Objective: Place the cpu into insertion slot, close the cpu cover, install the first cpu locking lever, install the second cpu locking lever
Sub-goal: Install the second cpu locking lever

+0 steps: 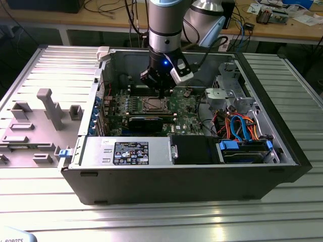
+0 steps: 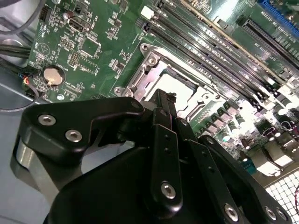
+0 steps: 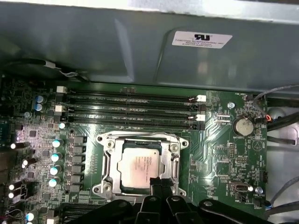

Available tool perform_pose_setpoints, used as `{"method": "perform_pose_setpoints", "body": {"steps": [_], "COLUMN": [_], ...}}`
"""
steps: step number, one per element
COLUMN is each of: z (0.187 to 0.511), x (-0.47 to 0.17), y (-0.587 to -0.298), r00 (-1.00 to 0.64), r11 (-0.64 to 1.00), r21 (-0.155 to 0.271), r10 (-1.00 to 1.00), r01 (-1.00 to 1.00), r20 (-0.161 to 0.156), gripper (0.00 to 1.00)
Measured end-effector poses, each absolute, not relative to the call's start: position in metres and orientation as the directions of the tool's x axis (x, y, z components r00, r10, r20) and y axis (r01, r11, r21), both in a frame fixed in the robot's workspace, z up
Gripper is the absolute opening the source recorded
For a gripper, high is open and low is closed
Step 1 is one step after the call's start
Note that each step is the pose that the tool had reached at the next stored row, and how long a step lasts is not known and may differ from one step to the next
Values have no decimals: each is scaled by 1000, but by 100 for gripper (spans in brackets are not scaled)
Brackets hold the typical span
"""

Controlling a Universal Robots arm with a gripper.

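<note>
The cpu (image 3: pixel 142 164) lies flat in its socket on the green motherboard (image 3: pixel 219 158), silver top up. The cpu cover (image 3: pixel 108 161), a silver frame, lies down around it. In the second wrist view the cpu (image 2: pixel 180 91) and the cpu cover (image 2: pixel 148 63) show just beyond my black fingers. My gripper (image 3: pixel 156 183) hangs right over the socket's edge, shut, with nothing visible between its fingers. In the exterior view the gripper (image 1: pixel 160 96) points down inside the open computer case, just above the cpu (image 1: pixel 151 105). I cannot tell how the locking levers stand.
Memory slots (image 3: pixel 131 109) run along one side of the socket, and a coin battery (image 3: pixel 242 126) sits beside it. A black card (image 1: pixel 145 121), a power supply (image 1: pixel 126 151) and a drive bay with blue and orange cables (image 1: pixel 242 131) crowd the case. A grey fixture tray (image 1: pixel 40 116) lies on the exterior view's left.
</note>
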State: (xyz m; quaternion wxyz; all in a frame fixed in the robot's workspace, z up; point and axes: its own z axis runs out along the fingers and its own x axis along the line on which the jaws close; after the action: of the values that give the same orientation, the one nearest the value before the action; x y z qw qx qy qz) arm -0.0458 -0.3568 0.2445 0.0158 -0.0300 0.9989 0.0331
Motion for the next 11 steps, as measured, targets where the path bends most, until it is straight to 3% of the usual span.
{"method": "perform_pose_setpoints", "body": {"steps": [11], "z": [245], "x": [-46], "y": [-364], "r00": [-998], "r11": [996], "r21": [65], "r10": [-59], "r01": [-61], "r20": [-34], "gripper": [11]}}
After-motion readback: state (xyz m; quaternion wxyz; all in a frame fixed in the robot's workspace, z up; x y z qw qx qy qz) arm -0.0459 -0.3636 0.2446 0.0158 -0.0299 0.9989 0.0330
